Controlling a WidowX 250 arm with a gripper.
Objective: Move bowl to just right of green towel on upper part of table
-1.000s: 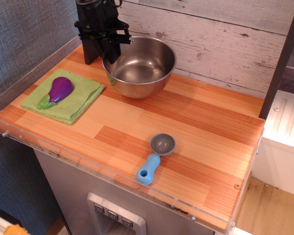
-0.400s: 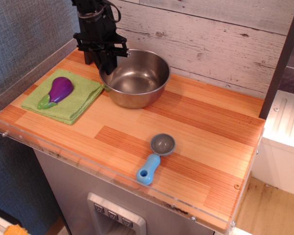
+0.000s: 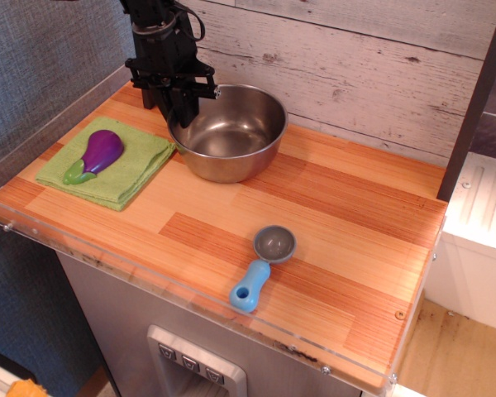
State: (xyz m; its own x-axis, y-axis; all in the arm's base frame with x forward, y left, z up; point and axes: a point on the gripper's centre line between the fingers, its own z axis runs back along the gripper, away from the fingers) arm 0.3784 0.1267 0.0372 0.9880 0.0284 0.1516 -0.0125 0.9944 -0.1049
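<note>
The shiny steel bowl (image 3: 231,136) sits on the wooden table (image 3: 339,215) at the back, its left side touching the right edge of the lime-green towel (image 3: 138,169). My black gripper (image 3: 185,109) comes down from above at the bowl's left rim, with its fingers straddling the rim and closed on it. The fingertips are partly hidden by the rim.
A purple toy eggplant (image 3: 99,153) lies on the towel. A small grey scoop with a blue handle (image 3: 263,266) lies near the front edge. A whitewashed plank wall (image 3: 355,58) stands right behind the bowl. A clear acrylic strip (image 3: 149,285) lines the front edge.
The bowl came down and moved left with the gripper, from tilted above the table to resting level beside the towel. Since 0.4 s ago almost nothing moved.
</note>
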